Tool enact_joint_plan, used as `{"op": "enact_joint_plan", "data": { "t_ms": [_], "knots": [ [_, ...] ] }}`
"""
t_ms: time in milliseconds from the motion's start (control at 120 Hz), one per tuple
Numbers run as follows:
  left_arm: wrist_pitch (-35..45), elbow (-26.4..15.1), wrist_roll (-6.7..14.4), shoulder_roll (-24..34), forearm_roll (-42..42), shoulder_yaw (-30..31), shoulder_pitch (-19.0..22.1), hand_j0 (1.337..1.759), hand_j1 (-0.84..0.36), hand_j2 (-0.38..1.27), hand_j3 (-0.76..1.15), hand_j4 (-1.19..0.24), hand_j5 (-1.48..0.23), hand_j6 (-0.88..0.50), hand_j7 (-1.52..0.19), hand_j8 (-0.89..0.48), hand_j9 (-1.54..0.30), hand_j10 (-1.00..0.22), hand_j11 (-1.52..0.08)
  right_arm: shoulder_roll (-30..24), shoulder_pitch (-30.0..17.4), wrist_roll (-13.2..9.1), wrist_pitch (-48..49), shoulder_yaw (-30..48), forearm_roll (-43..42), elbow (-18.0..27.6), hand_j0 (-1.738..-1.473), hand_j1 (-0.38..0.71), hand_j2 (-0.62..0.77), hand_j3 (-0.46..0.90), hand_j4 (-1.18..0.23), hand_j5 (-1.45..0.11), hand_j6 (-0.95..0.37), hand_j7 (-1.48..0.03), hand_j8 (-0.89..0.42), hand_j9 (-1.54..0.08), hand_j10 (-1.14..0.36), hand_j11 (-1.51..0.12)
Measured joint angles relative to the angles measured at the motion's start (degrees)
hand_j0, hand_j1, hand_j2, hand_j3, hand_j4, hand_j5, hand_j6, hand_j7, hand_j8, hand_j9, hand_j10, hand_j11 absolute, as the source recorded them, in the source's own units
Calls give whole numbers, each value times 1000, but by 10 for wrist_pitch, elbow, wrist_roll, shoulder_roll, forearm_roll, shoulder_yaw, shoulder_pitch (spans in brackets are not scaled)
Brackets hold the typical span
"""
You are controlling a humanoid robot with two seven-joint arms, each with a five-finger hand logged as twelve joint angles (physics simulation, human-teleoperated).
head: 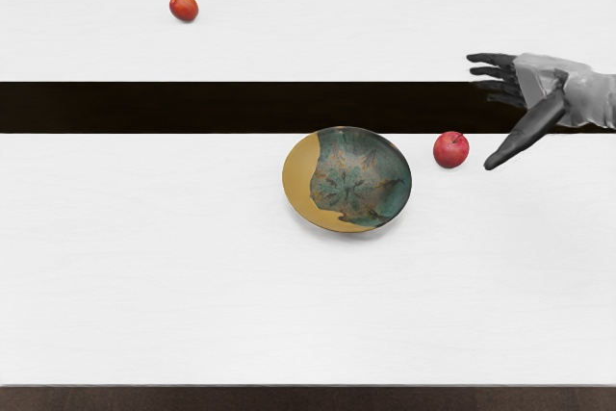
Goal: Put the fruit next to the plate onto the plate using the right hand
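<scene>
A small orange-red fruit [184,7] lies on the far white worktop [404,26], toward its left end. A dark gap [192,108] runs straight across the view, parting that far surface from the near white worktop [192,295].

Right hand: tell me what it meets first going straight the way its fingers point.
Probably nothing: the open right hand has fingers aimed left along the dark gap, passing beyond the red apple and plate. Only its thumb angles toward the apple. Height is unclear.
</scene>
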Motion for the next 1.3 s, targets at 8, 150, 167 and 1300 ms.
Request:
{"op": "enact_joint_plan", "data": {
  "t_ms": [8,150,167,1300],
  "knots": [
    [0,0,0,0,0,0,0,1658,349,0,0,0,0,0,0,0,0,0,0,3,2,0,-11,-6,-9,2,-1658,-321,-4,0,-23,-31,-23,-31,-23,-31,-23,-31],
    [0,0,0,0,0,0,0,1658,349,0,0,0,0,0,0,0,0,0,0,58,114,0,-119,-187,-95,-27,-1658,-321,-4,0,-25,-32,-26,-32,-25,-32,-25,-32],
    [0,0,0,0,0,0,0,1658,349,0,0,0,0,0,0,0,0,0,0,63,124,0,-131,-204,-100,-32,-1658,-320,-4,0,-25,-32,-26,-32,-26,-32,-25,-32],
    [0,0,0,0,0,0,0,1658,349,0,0,0,0,0,0,0,0,0,0,228,213,0,-414,-505,-214,-242,-1658,144,-59,0,-414,-539,-416,-538,-415,-539,-414,-539]
  ]
}}
